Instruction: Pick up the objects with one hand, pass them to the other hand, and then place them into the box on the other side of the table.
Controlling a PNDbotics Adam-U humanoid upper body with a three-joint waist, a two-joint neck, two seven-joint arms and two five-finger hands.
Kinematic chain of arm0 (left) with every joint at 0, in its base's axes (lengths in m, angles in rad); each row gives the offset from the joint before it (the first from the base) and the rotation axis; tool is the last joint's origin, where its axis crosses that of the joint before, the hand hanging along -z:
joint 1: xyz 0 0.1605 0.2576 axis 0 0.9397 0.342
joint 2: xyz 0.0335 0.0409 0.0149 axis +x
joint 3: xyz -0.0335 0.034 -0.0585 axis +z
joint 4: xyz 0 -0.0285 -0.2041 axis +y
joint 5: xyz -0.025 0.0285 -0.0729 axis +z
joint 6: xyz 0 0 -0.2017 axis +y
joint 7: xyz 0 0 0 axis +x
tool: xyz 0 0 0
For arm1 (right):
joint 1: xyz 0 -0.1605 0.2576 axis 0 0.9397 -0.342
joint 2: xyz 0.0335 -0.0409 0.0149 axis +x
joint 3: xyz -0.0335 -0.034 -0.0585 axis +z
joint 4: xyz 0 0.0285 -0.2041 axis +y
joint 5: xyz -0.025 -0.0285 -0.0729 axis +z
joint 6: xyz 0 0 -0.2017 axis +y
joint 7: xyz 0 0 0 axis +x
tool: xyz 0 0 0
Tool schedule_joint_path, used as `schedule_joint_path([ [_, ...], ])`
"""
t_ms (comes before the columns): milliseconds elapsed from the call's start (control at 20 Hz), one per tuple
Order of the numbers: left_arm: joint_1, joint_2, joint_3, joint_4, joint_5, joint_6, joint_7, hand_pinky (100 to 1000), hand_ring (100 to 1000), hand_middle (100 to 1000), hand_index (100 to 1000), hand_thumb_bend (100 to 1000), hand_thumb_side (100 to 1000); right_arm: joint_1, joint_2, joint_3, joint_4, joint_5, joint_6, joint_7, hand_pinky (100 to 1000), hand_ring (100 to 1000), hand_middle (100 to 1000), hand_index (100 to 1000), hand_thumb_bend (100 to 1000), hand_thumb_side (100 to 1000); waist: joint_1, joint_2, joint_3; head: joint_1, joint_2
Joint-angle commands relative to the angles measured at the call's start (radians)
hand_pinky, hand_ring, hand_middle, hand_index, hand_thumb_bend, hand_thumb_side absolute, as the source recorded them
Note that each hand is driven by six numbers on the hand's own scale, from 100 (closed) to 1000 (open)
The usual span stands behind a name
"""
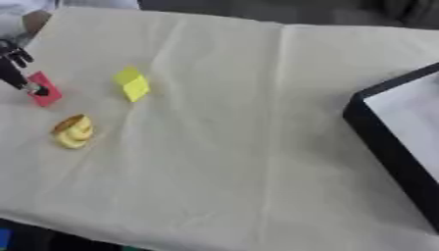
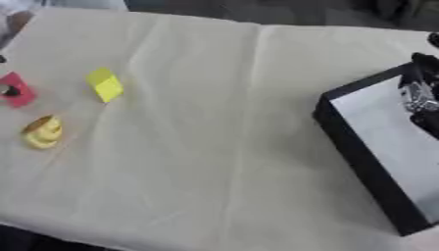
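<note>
A red block (image 1: 47,93) lies at the table's left edge. My left hand (image 1: 13,63) comes in from the upper left, open, and one straight finger (image 1: 26,83) has its tip on the block. To the right of it is a yellow block (image 1: 131,84), and a yellow rounded toy (image 1: 73,131) lies nearer to me. The black box (image 2: 360,157) with a white inside stands on the right side. My right hand (image 2: 420,93) hangs over the box's far end at the right edge of the view; its grip is not visible.
A cream cloth (image 1: 231,147) covers the table, with creases running across it. The table's near edge cuts across the lower left. A wide stretch of cloth separates the objects on the left from the box.
</note>
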Motion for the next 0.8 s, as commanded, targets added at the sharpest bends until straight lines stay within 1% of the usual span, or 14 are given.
schedule_joint_path([
  [50, -0.011, 0.019, 0.013, -0.005, -0.001, 0.038, 0.037, 987, 883, 799, 867, 521, 121, -0.008, -0.013, -0.002, -0.021, 0.008, 0.005, 0.001, 970, 927, 977, 1000, 100, 216, 0.000, -0.013, -0.001, 0.001, -0.009],
  [200, -0.008, 0.017, 0.015, -0.001, 0.010, 0.057, 0.059, 987, 882, 798, 866, 516, 117, -0.009, -0.010, 0.000, -0.021, 0.010, 0.007, 0.002, 971, 927, 977, 1000, 100, 217, -0.001, -0.010, -0.001, 0.003, -0.011],
  [300, -0.006, 0.015, 0.019, -0.001, 0.018, 0.071, 0.075, 981, 880, 794, 861, 482, 100, -0.011, -0.007, 0.002, -0.021, 0.011, 0.010, 0.004, 971, 927, 977, 1000, 100, 221, -0.003, -0.006, -0.003, 0.005, -0.015],
  [450, -0.004, 0.011, 0.018, 0.001, 0.028, 0.083, 0.089, 981, 880, 794, 860, 472, 100, -0.012, -0.003, 0.004, -0.021, 0.012, 0.013, 0.006, 972, 927, 977, 1000, 100, 223, -0.004, -0.003, -0.005, 0.008, -0.018],
  [750, -0.004, 0.009, 0.016, 0.004, 0.032, 0.087, 0.098, 981, 880, 794, 860, 472, 100, -0.013, -0.001, 0.005, -0.021, 0.014, 0.014, 0.006, 972, 927, 977, 1000, 100, 223, -0.005, -0.002, -0.005, 0.009, -0.019],
  [800, -0.002, 0.009, 0.017, 0.006, 0.033, 0.090, 0.100, 979, 878, 791, 845, 424, 100, -0.012, 0.000, 0.005, -0.021, 0.014, 0.014, 0.006, 973, 928, 977, 1000, 100, 229, -0.005, 0.000, -0.006, 0.011, -0.020],
])
